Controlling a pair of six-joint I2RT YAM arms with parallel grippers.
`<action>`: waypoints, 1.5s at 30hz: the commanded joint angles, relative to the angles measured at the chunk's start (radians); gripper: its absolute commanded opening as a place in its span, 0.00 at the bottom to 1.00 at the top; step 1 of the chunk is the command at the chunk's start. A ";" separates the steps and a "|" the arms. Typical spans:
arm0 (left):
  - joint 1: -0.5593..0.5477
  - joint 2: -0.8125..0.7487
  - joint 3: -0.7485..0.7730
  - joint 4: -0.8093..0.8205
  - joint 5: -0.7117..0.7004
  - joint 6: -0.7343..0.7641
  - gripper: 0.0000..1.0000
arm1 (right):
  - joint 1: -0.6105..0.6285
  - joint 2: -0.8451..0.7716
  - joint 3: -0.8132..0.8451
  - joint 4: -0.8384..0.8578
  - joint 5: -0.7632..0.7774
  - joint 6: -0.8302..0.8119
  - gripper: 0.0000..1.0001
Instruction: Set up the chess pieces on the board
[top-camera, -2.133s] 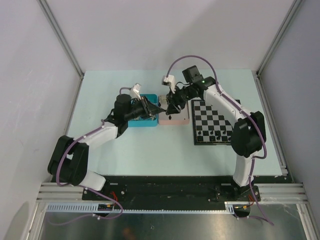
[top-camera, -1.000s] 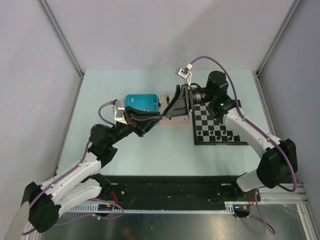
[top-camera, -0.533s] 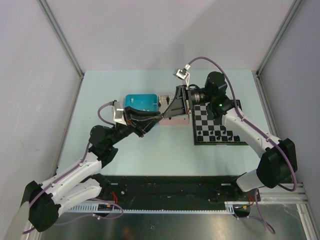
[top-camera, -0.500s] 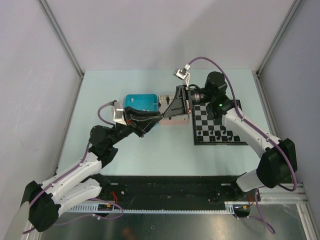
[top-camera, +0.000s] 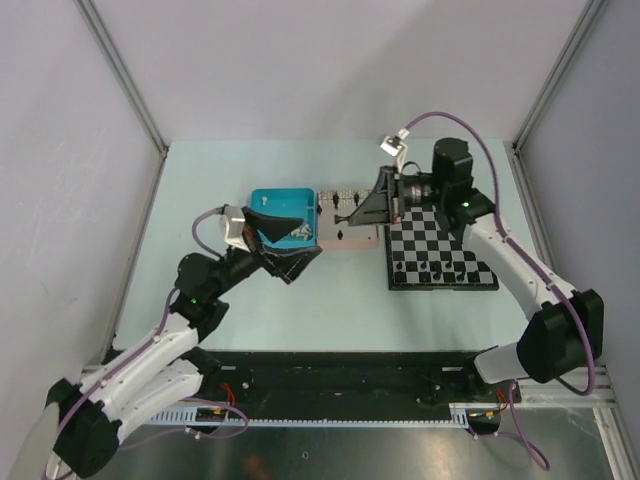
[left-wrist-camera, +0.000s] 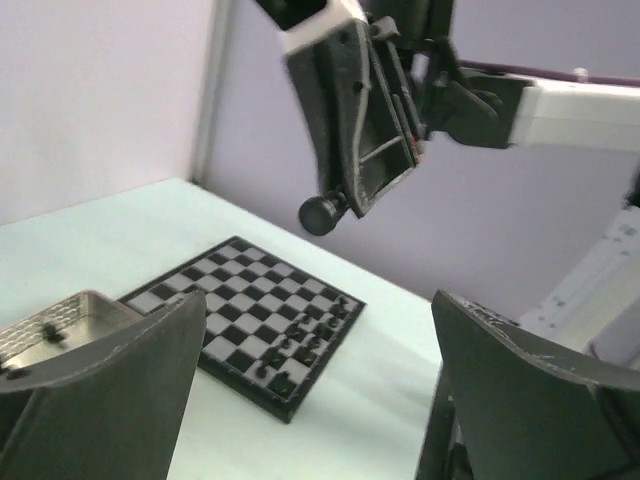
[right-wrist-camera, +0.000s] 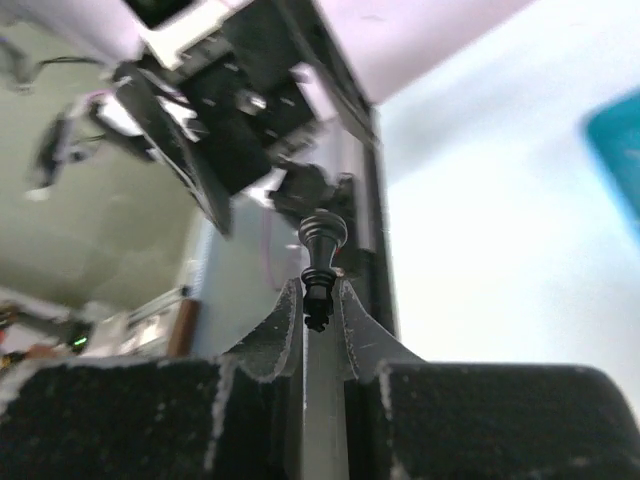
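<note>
The board (top-camera: 441, 243) lies flat at the right, with several black chess pieces (top-camera: 432, 270) along its near rows; the left wrist view shows the board (left-wrist-camera: 232, 300) and those pieces (left-wrist-camera: 296, 346) too. My right gripper (top-camera: 350, 216) hangs over the pink tray (top-camera: 358, 240), shut on a black chess piece (right-wrist-camera: 322, 256) that sticks out past its fingertips. In the left wrist view the same piece (left-wrist-camera: 321, 213) hangs in the air above the board. My left gripper (top-camera: 308, 237) is open and holds nothing, just left of the pink tray.
A blue tray (top-camera: 270, 199) holding pale pieces stands left of the pink tray, whose corner (left-wrist-camera: 60, 318) shows in the left wrist view. A dark piece (top-camera: 341, 237) lies in the pink tray. Grey walls close in both sides.
My left gripper has opened and drawn back a little. The right gripper, shut on the black piece, has lifted away to the right.
</note>
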 joint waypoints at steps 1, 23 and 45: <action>0.099 -0.113 0.024 -0.267 -0.010 0.049 1.00 | -0.128 -0.082 0.045 -0.453 0.130 -0.453 0.01; 0.153 -0.140 0.195 -1.075 -0.314 0.472 1.00 | -0.386 -0.081 0.073 -1.203 1.050 -1.294 0.03; 0.153 -0.156 0.190 -1.078 -0.337 0.474 1.00 | -0.355 0.222 0.078 -1.230 1.113 -1.299 0.05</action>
